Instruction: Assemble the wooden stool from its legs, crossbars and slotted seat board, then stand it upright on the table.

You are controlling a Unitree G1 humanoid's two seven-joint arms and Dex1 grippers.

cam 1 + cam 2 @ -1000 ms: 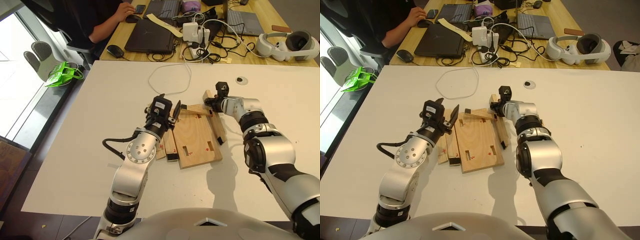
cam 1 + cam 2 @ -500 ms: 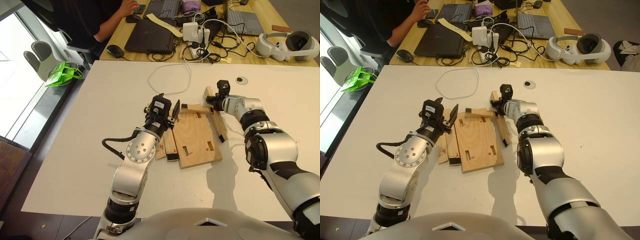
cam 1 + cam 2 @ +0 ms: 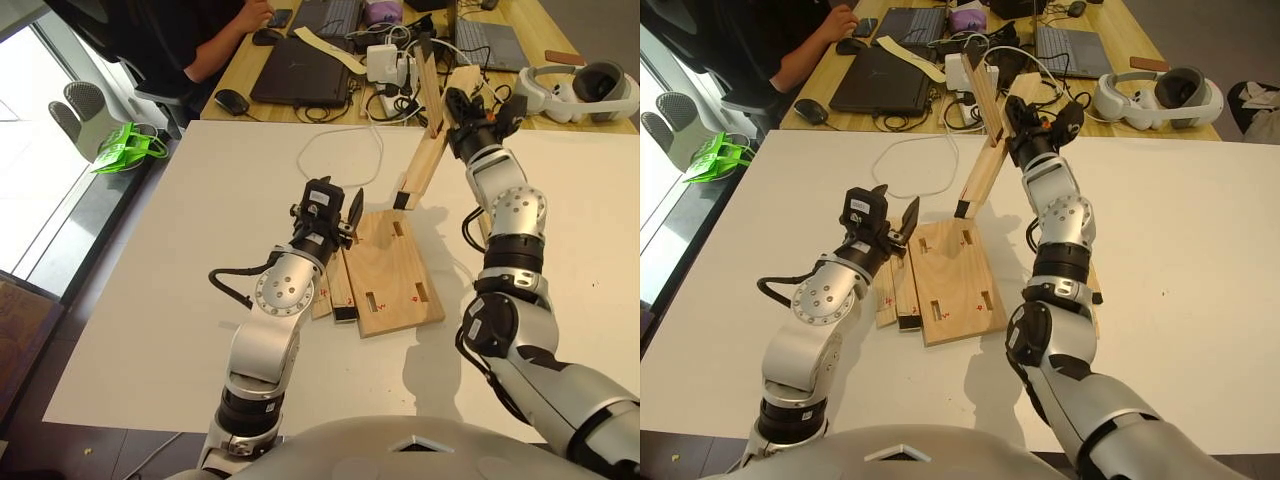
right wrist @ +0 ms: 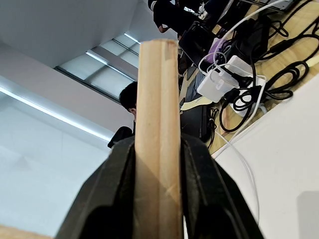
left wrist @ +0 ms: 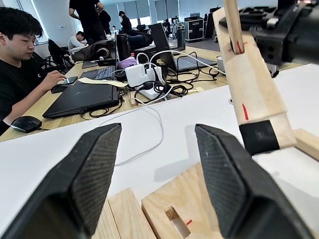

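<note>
The slotted seat board (image 3: 388,272) lies flat on the white tabletop (image 3: 170,260), its rectangular slots facing up.

Against the board's left edge, two loose legs (image 3: 338,290) lie side by side, flat on the tabletop, only the right one with a black-capped end toward the robot.

Over the far ends of those legs, at the board's far left corner, hangs the left gripper (image 3: 894,205). Its fingers (image 5: 89,179) are spread wide apart with nothing between them, and they touch neither the legs nor the board.

Beyond the board's far edge, a white cable (image 3: 340,150) loops across the tabletop.

At the board's far right corner, a lifted leg (image 3: 428,152) slants up and away from the board. Its black-capped lower end is just beside that corner; whether it touches the tabletop cannot be told. A thin crossbar (image 3: 430,75) stands out from the leg's upper part.

Farther right, and well above the board, the right gripper (image 3: 462,100) is raised high. Its fingers (image 4: 199,189) are clamped on the upper end of the lifted leg, one pressed against each side of the wood.
</note>
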